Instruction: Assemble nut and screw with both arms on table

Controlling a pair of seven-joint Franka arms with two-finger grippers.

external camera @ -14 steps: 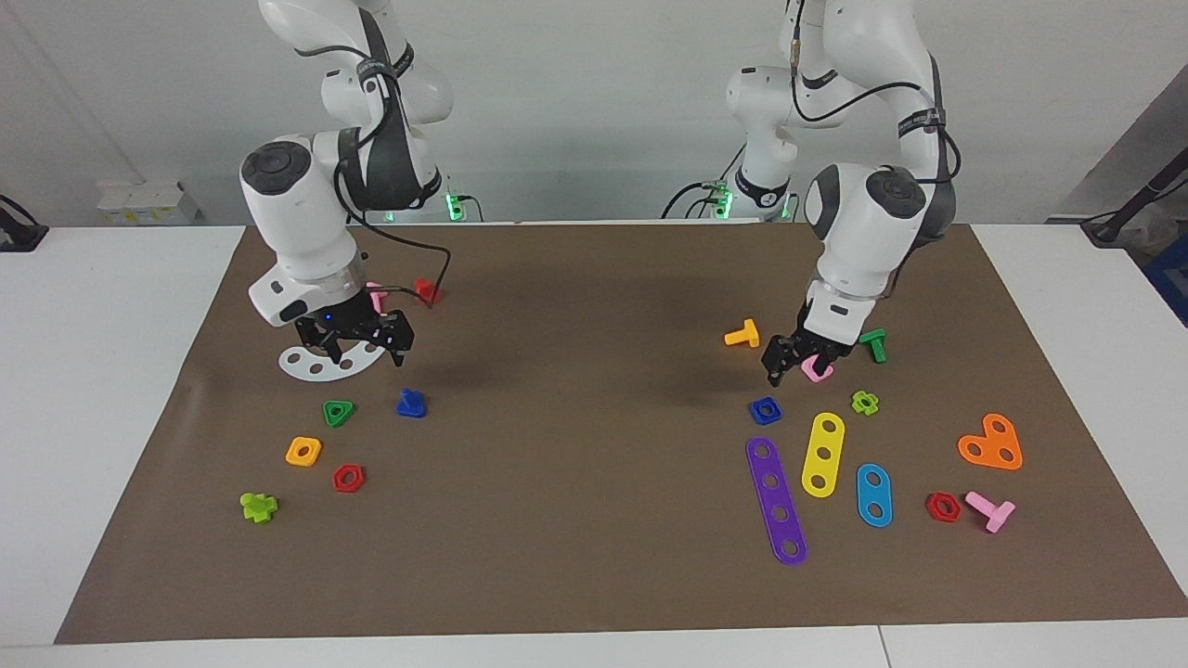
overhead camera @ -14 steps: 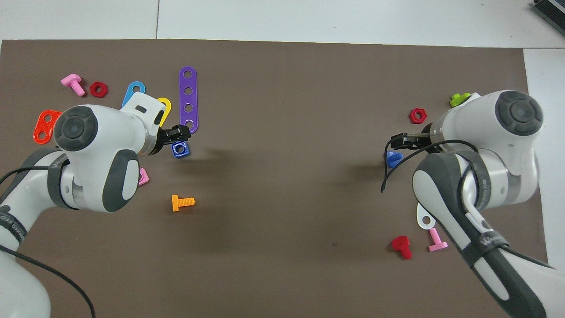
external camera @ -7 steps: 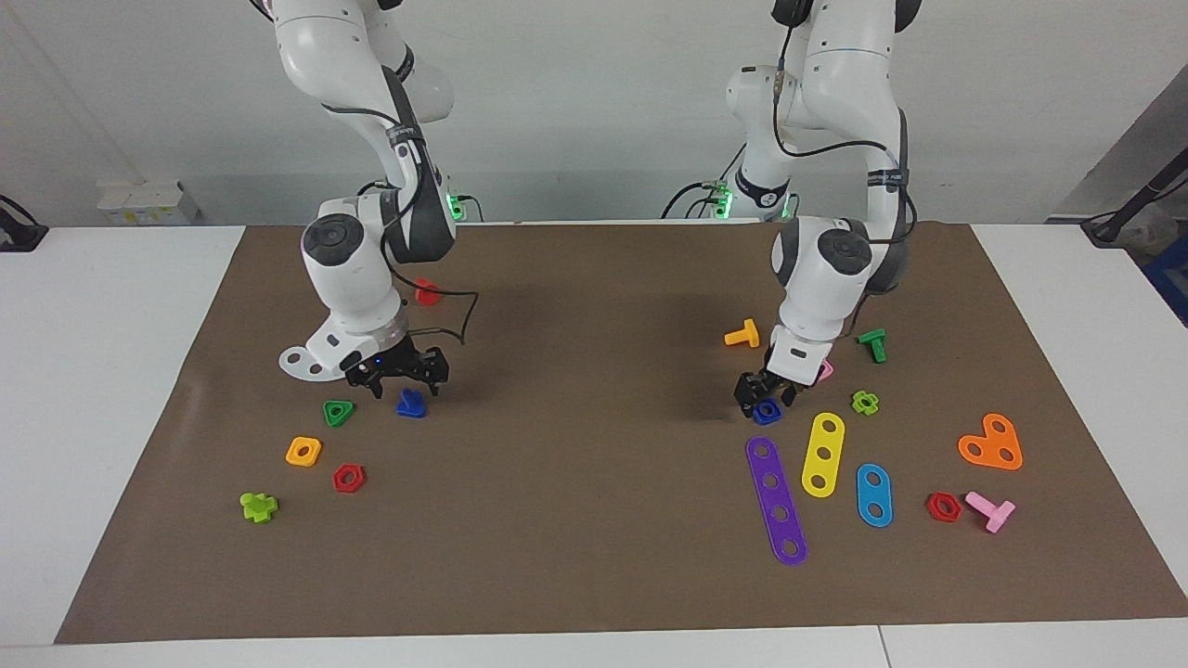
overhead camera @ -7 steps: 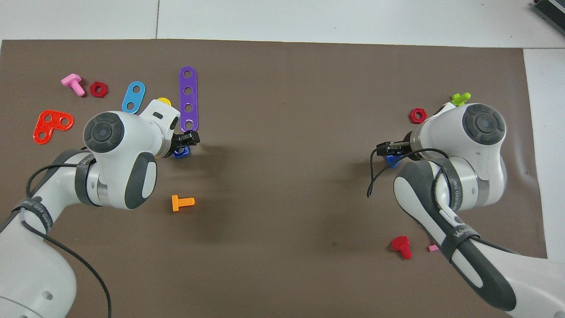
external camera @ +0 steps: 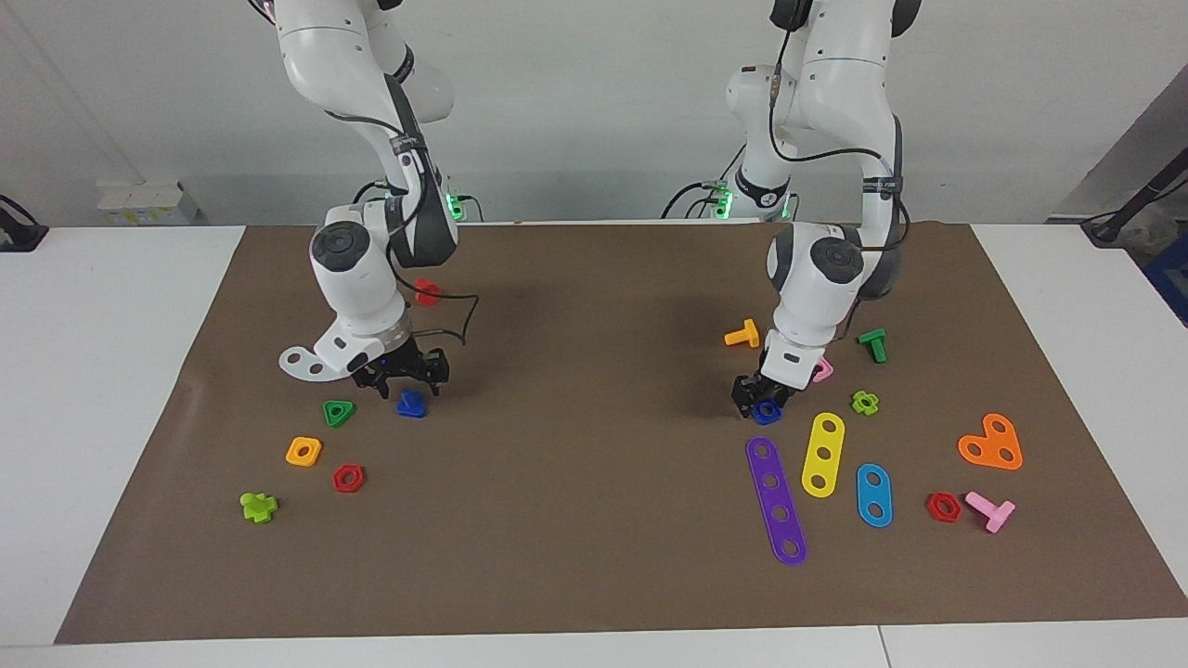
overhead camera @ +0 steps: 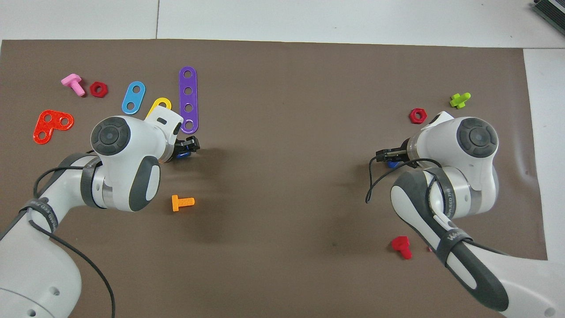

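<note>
Left gripper [external camera: 759, 397] low over small dark-blue plastic squarish nut [external camera: 767, 412], finger state unclear. Right gripper [external camera: 406, 378] spread above small dark-blue plastic bolt [external camera: 411, 404] on brown mat [external camera: 594, 520].

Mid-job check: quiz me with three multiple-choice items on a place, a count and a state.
1. The left gripper is down at: A the nut; B the orange bolt; C the yellow strip.
2. Red hexagonal nuts on the mat: A one; B two; C four.
3. The screw is: A lifted; B lying on the mat; C joined to the nut.
Key: 1 A, it sits right at the blue nut; 2 B, one toward each arm's end; 3 B, it rests below the right gripper.
</note>
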